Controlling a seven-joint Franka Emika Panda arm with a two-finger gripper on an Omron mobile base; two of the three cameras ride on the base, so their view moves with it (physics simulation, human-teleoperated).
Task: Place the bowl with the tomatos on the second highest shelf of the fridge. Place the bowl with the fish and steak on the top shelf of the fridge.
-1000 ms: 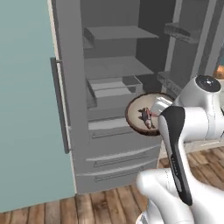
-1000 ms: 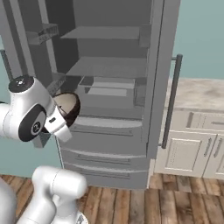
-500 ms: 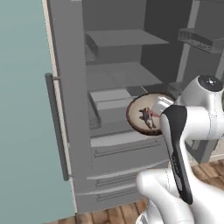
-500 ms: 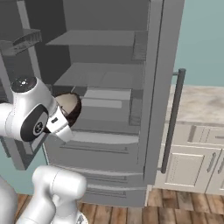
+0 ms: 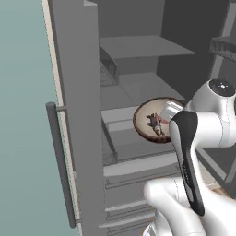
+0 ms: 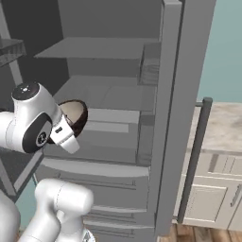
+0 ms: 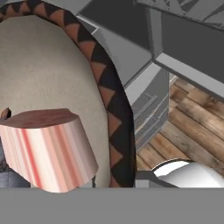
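Bowl (image 5: 154, 125) with fish (image 5: 153, 123) and steak (image 7: 46, 148), carried at the arm's end before the open fridge (image 6: 118, 99), level with a middle shelf (image 5: 140, 87); bowl tilted, rim facing the left base camera; pincer hidden behind bowl and wrist, its state cannot be told; top shelf (image 6: 101, 48) above.

No legible text or labels anywhere
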